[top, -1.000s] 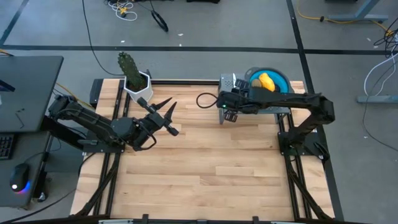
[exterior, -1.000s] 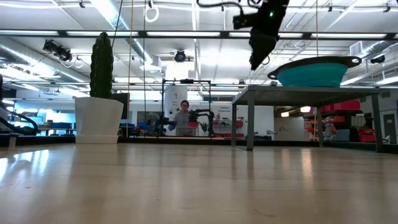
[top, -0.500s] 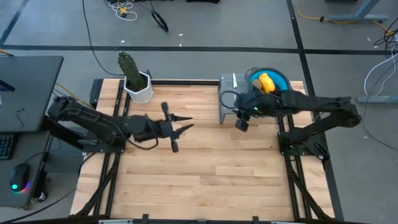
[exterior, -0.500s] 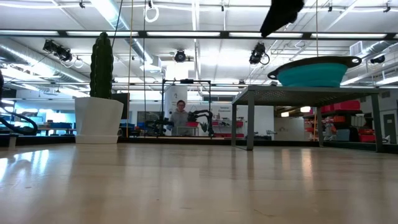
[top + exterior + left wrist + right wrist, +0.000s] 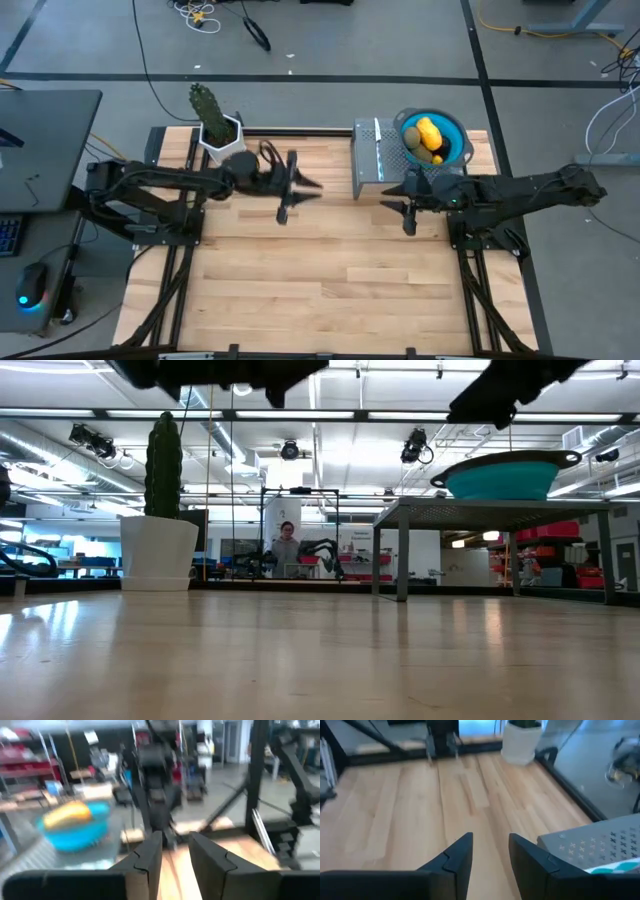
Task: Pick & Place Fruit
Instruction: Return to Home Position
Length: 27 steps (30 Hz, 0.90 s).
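Left gripper [image 5: 300,186]: fingers spread, nothing between them, held above the table [image 5: 320,262] at about 11 o'clock of its centre, pointing toward 3 o'clock. Left wrist view shows the same gap [image 5: 174,840], both dark fingers [image 5: 150,857] apart and bare. Cactus [image 5: 206,104] in its white pot [image 5: 224,142] sits at 10 o'clock of this gripper, at the table's far left corner.

Right gripper [image 5: 404,197]: fingers also parted and empty, above the table at about 2 o'clock of centre, pointing toward 9 o'clock, facing the left gripper, well apart from it. Right wrist view [image 5: 490,840] shows bare wood between the fingers [image 5: 457,857].

Grey shelf [image 5: 372,172] is just at 12 o'clock of the right gripper. Blue bowl [image 5: 456,132] sits on the shelf, at 1 o'clock of the right gripper.

The fruit [image 5: 428,142] is inside the bowl: the yellow piece [image 5: 427,129] on top, a green oval [image 5: 413,141] touching it at 8 o'clock. Others in the bowl are too small to sort out.

Silver knife [image 5: 378,150] lies on the shelf at 9 o'clock of the bowl, just beside it.

Low view: bowl [image 5: 510,478] up on the shelf [image 5: 480,510], cactus [image 5: 163,460] opposite, a person [image 5: 287,548] far back in the room. The fruit is hidden by the bowl wall here.
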Each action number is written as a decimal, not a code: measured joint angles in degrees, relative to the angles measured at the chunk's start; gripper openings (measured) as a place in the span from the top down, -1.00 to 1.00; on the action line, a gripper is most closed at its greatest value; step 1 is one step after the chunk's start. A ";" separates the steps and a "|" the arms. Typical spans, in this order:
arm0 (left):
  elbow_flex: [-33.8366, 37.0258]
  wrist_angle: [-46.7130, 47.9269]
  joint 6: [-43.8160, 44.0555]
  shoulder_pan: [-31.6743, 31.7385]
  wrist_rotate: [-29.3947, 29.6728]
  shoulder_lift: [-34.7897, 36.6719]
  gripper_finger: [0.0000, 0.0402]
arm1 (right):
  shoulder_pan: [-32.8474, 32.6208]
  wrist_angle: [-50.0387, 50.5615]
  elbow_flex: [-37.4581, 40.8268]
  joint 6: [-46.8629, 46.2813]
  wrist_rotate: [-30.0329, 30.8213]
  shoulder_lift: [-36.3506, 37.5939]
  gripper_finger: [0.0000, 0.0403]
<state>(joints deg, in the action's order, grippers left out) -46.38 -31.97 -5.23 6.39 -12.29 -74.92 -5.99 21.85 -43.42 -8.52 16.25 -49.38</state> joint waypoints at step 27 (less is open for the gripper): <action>34.29 -8.75 3.31 -0.79 13.89 32.93 0.98 | -6.87 -14.97 27.29 4.11 6.15 34.09 0.98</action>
<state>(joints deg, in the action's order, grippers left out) -12.09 -40.72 -1.92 5.60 1.60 -41.99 -12.85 6.88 -16.13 -4.40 22.40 -15.29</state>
